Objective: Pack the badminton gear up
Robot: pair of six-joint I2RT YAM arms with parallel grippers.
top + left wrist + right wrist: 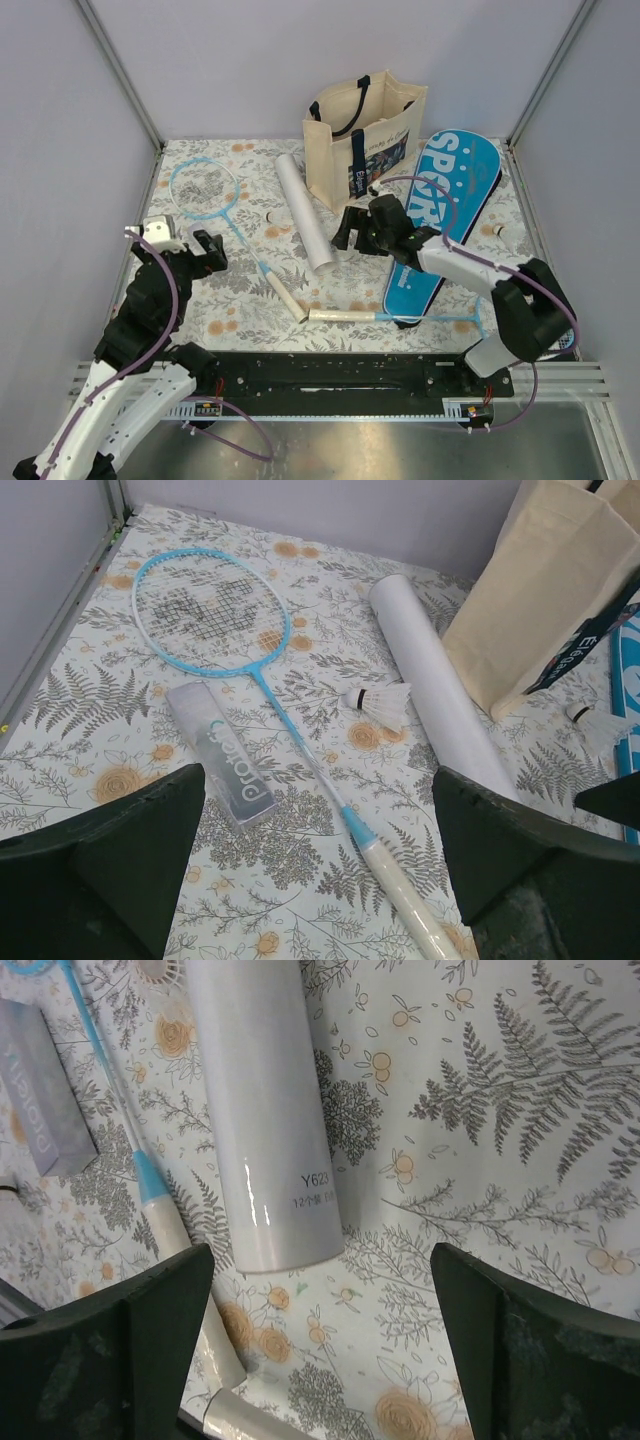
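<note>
The right claw [320,1260] hangs with its two dark fingers spread wide and nothing between them. It sits over the near end of the long, glossy white tube [262,1110]. In its wrist view the tube's flat end lies between the fingers, closer to the left one, and whether they touch it I cannot tell. The tube is a smooth cylinder with small grey print near that end, and it runs away toward the back of the table beside the cream canvas tote bag with navy straps [350,120]. The left claw [318,790] is also spread apart and empty, over the left side of the fern-and-orange-flower tablecloth [200,310]. The thin light-blue racket [355,825] lies ahead of it, its stringed oval head far out and its white wrapped handle slanting back between the fingers. A second, similar racket [340,315] lies along the near edge. Its white handle nearly meets the first one's, and its shaft passes over the narrow end of the blue racket-shaped fabric case [450,200] lettered in white on the right. In all there are two rackets, one tube, one case and one bag. Three white feather shuttlecocks also show, one [380,702] just beside the tube, one [590,718] near the bag and one to the right of the case, and a clear flat plastic packet [225,765] lies beside the first racket's shaft.
</note>
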